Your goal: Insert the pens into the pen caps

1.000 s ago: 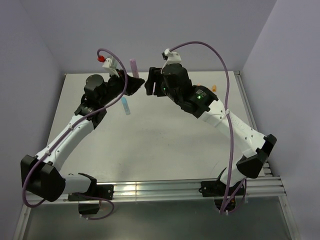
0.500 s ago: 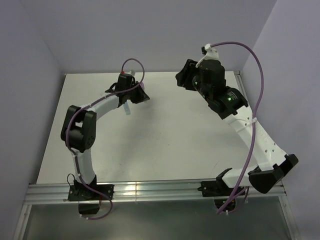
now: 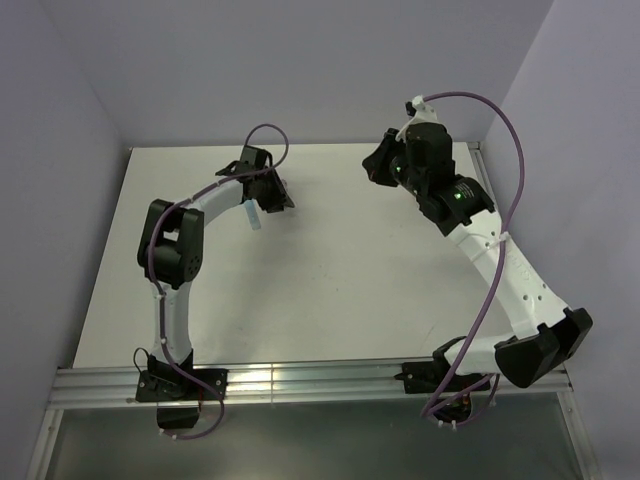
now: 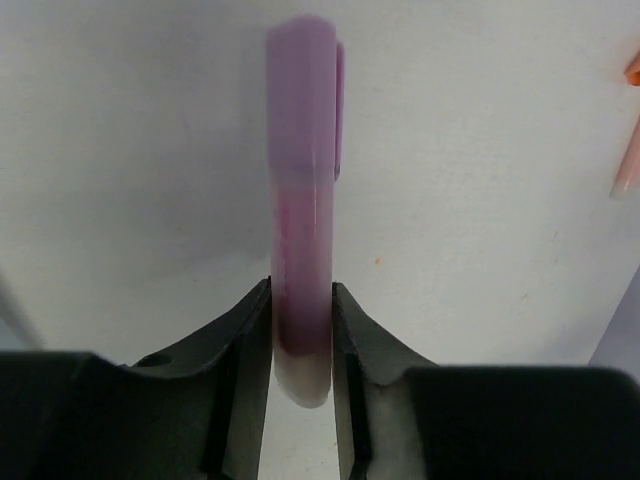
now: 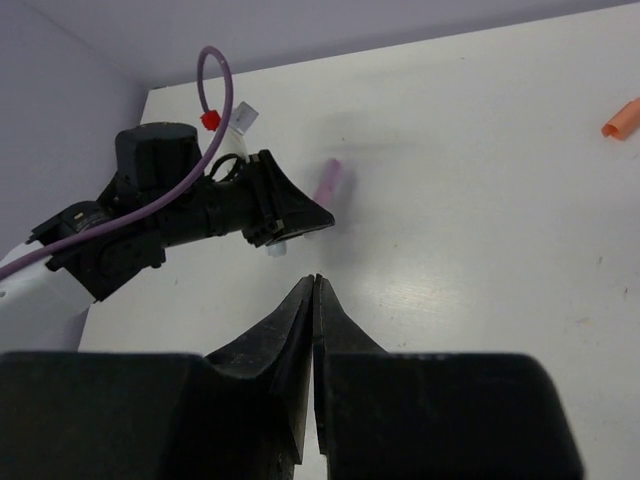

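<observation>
White arm links [image 3: 510, 275], black joints [image 3: 172, 250], purple cables [image 5: 201, 85]; right tool [image 5: 313, 283] black.

Our right gripper [image 5: 313, 282] has shut and backed toward the table's [image 3: 330, 290] far right corner; our left gripper [image 4: 301, 290] sank lower

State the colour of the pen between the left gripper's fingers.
The pen is translucent pinkish purple; left wrist view shows it best.

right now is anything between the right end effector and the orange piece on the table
Nothing visible. In the right wrist view only bare table lies between the shut right end effector and the orange piece; the left end effector with its purple-capped pen is off to the other side.
</observation>
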`<control>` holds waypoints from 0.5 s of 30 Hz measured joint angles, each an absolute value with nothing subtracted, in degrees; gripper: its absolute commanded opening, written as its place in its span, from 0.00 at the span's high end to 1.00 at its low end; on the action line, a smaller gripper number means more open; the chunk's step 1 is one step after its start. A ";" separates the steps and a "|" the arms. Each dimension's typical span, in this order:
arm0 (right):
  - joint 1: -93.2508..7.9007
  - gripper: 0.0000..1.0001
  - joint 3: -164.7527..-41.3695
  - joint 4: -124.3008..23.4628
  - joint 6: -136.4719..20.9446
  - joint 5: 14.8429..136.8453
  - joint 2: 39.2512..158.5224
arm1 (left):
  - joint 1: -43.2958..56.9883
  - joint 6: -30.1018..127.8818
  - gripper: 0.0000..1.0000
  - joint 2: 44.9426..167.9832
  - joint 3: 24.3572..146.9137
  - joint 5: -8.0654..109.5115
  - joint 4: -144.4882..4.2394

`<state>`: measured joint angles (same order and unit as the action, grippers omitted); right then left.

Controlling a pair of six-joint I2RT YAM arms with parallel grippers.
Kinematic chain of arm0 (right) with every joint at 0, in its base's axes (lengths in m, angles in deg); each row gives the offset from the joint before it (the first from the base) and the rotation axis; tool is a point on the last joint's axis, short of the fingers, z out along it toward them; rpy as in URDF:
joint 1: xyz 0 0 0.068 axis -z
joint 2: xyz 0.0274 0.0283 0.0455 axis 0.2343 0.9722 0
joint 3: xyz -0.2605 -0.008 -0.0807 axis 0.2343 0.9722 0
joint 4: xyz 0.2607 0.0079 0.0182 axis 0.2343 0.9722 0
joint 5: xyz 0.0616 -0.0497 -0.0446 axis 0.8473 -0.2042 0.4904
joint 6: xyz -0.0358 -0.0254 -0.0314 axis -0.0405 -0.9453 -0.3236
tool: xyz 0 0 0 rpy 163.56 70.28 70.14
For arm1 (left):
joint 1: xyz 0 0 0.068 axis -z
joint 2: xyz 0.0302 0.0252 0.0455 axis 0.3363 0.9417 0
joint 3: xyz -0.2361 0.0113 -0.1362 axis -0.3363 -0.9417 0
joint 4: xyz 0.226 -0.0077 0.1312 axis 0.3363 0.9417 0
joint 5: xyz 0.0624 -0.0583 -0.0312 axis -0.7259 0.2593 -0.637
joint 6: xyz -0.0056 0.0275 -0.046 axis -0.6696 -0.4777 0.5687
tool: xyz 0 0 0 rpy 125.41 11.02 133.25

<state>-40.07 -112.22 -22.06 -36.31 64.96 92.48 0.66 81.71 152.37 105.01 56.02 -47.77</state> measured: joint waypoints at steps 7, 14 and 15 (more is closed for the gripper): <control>-39.24 0.81 -112.09 -23.07 -36.02 66.99 92.61 | -0.76 81.12 0.62 155.89 105.63 55.24 -45.52; -38.61 0.69 -112.09 -23.07 -36.07 67.06 94.27 | -1.39 81.08 0.56 156.24 105.74 55.06 -45.10; -38.48 0.68 -112.09 -23.05 -36.09 67.06 94.58 | -1.39 81.08 0.55 156.18 105.69 55.08 -45.10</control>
